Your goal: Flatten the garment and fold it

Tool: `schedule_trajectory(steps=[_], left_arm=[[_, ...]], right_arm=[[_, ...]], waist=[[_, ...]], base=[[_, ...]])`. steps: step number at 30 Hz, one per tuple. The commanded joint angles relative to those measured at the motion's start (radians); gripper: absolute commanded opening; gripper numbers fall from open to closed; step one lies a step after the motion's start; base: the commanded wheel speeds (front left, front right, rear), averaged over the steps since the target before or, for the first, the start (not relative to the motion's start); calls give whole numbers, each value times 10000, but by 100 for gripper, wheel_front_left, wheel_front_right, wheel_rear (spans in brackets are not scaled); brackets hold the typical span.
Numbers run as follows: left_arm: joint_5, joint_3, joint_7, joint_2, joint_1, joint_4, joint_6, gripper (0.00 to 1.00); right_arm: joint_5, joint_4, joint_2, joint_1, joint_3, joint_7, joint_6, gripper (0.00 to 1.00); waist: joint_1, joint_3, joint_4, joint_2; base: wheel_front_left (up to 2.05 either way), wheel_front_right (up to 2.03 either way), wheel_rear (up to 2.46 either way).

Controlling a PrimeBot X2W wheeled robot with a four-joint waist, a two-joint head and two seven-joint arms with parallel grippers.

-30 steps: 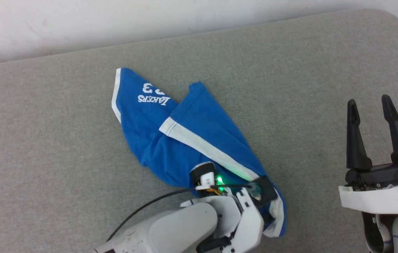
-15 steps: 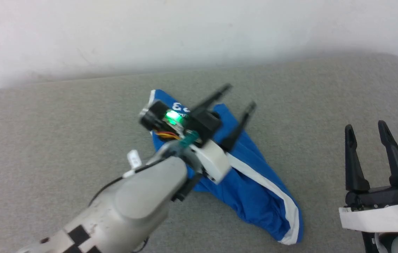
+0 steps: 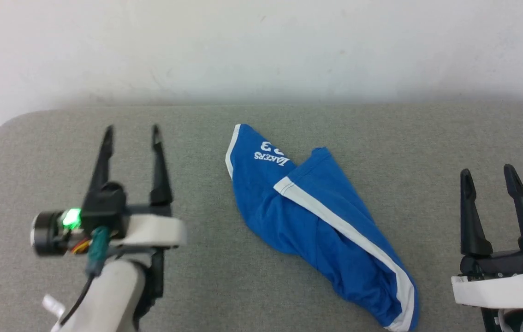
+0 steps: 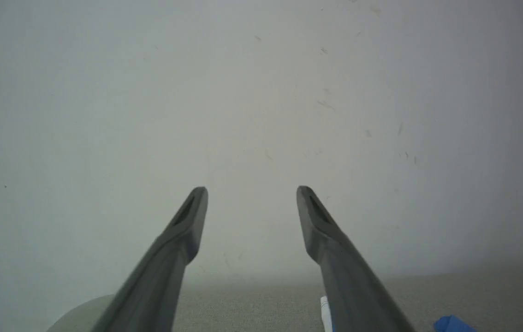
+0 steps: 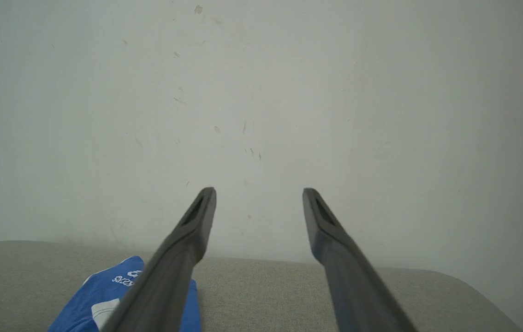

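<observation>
While left claw (image 3: 132, 129) and right claw (image 3: 486, 170) hang spread, empty, garment (image 3: 317, 221) lies bunched between them, seemingly touching neither.

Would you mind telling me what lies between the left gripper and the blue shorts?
In the head view, just bare grey table covering separates the open left gripper from the shorts; nothing sits there.
</observation>
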Motion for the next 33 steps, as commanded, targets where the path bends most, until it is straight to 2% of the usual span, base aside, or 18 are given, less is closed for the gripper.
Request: schedule_trajectory(steps=[1,4,11,17,22,27,30,33], left_arm=[[253,472,-46,-95,546,-243,50,100],[680,1253,-46,-383,1444,-597,-191,100],[1426,2178,-46,-1222,2946,-797,-1538,100],[1950,2815,-47,-1829,3434,-545,-2341,100],[2314,3231,-47,-2114,3457,-439,-2789,100],[2622,3463,-47,-2283,3260,-498,-3039,100],[2746,3536,-47,-2371,3130,-533,-3126,100],[2824,3583,-47,-2447,2954,-523,-3197,100]], right_arm=[[65,3,26,95,-16,-47,-19,100],[136,71,26,134,-22,-47,-19,100],[320,335,26,373,93,-47,-19,100],[375,510,26,554,197,-47,-19,100],[295,484,26,421,187,-47,-19,100],[-58,196,-3,-327,162,-47,-19,100],[-71,106,-445,-1246,303,-47,-19,100],[226,486,-1219,-2370,889,-47,-19,100]], waist=[[1,-7,56,-1],[1,-23,96,-1],[1,-114,95,-1],[1,-147,100,-1],[1,-152,109,-1],[1,-76,173,-1],[1,71,221,-1],[1,239,310,-1]], base=[[0,0,0],[0,0,0],[0,0,0],[0,0,0],[0,0,0],[0,0,0],[0,0,0],[0,0,0]])
